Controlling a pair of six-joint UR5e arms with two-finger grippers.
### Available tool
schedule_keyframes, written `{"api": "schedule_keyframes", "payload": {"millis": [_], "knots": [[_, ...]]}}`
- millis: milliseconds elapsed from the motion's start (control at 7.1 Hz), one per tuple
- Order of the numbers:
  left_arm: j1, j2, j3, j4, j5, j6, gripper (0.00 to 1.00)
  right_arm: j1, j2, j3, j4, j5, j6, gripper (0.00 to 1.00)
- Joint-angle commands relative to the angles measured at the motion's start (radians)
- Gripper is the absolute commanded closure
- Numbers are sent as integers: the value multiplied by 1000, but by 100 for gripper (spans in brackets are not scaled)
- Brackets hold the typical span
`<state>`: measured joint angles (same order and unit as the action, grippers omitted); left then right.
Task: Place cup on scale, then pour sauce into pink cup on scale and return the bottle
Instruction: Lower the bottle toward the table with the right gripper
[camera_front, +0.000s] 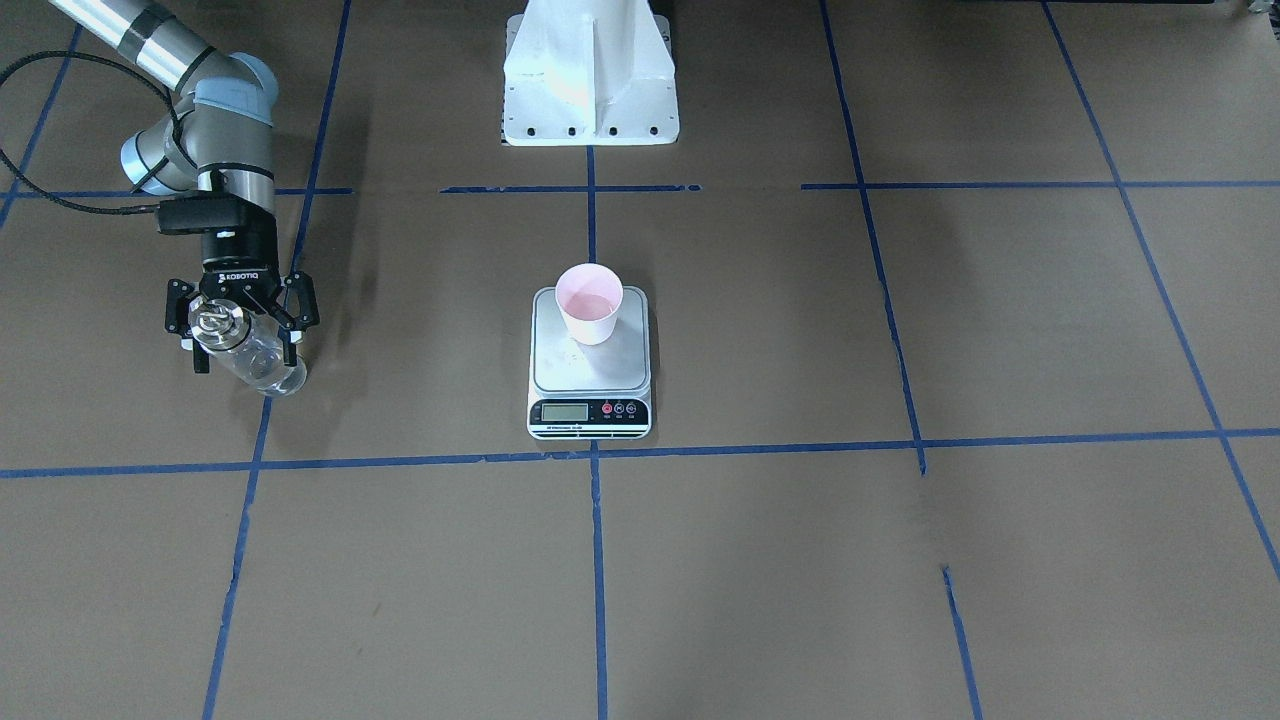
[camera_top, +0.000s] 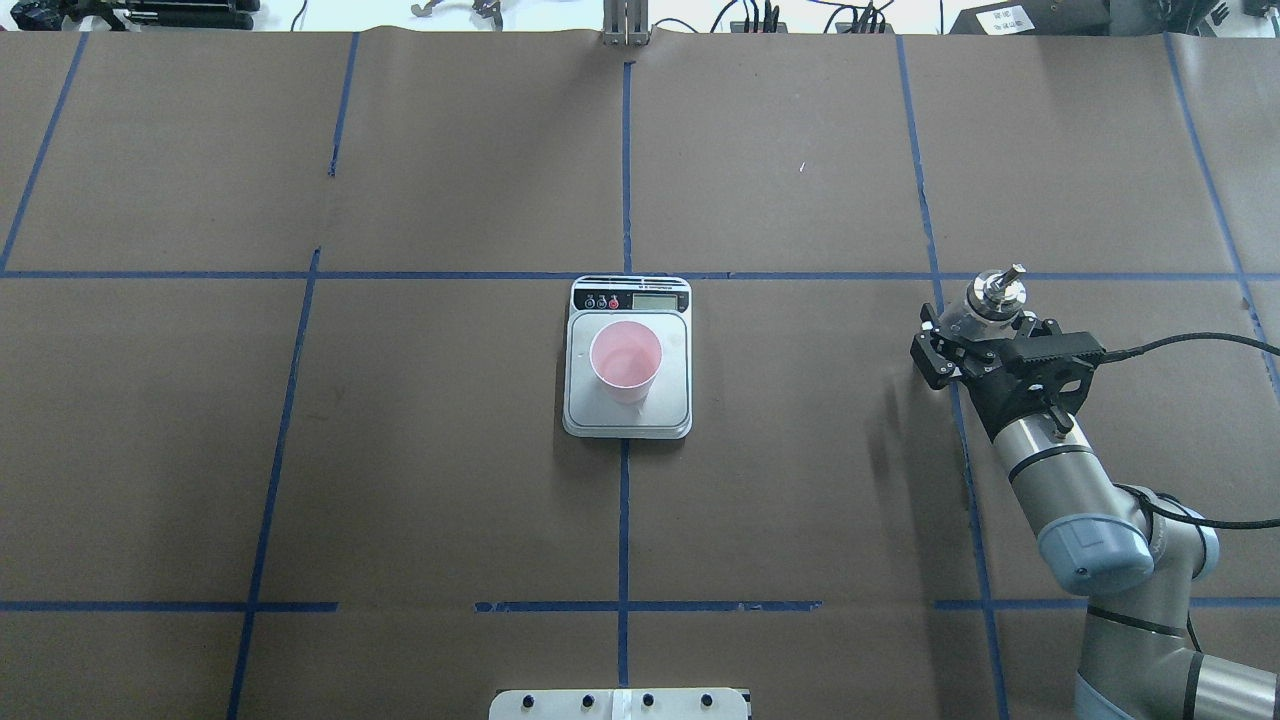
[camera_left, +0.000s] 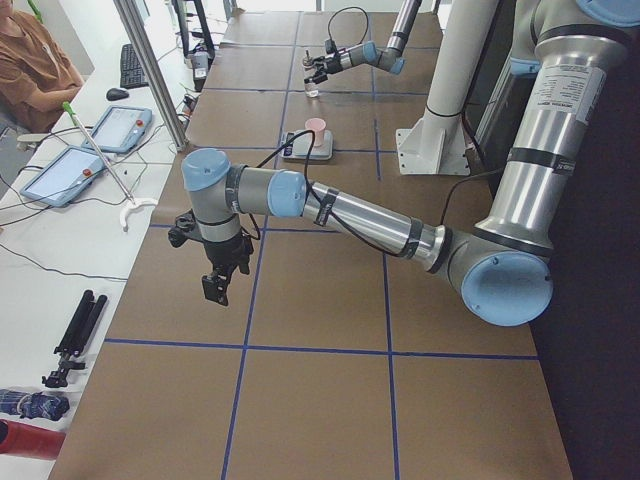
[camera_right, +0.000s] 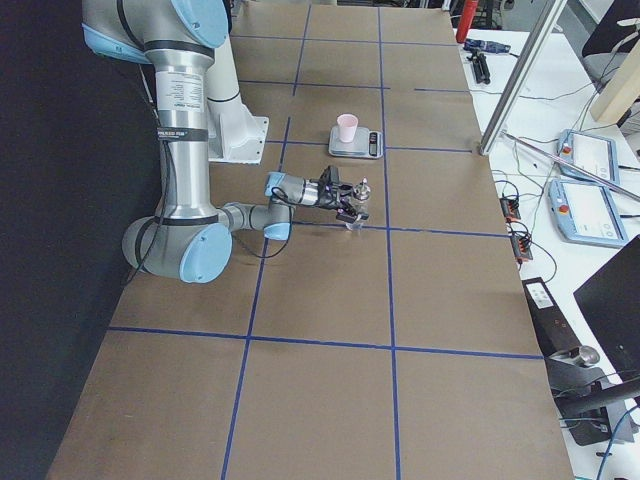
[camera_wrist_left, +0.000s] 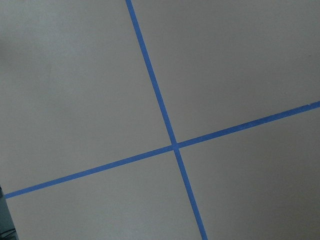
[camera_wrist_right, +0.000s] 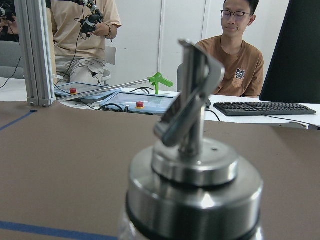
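Observation:
The pale pink cup (camera_front: 590, 305) stands upright on the rear part of the scale's (camera_front: 590, 375) silver platform at the table's centre; both also show in the overhead view, the cup (camera_top: 625, 362) on the scale (camera_top: 630, 418). My right gripper (camera_front: 246, 352) is open around the clear glass bottle (camera_front: 255, 358), upright far out on my right side, its base at or just above the table. The silver spout (camera_wrist_right: 192, 100) fills the right wrist view. I cannot make out the clear sauce. My left gripper (camera_left: 218, 285) hangs above bare table far to my left; it is open.
The white robot pedestal (camera_front: 590, 75) stands behind the scale. Blue tape lines (camera_wrist_left: 172, 145) cross the brown table cover. Two operators (camera_wrist_right: 235, 45) sit beyond the far table edge with a keyboard (camera_wrist_right: 265, 107) and control tablets (camera_left: 110, 125).

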<state>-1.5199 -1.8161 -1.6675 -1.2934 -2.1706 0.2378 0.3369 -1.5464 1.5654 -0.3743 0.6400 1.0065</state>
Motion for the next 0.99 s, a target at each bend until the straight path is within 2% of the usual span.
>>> {"api": "schedule_keyframes", "payload": {"millis": [0,845], "knots": [[0,0,0,0,0,0,0,-4,-9,2,2,-5,0,0],[0,0,-5,0,0,0,0,-45,-33,18,5,-28,3,0]]}}
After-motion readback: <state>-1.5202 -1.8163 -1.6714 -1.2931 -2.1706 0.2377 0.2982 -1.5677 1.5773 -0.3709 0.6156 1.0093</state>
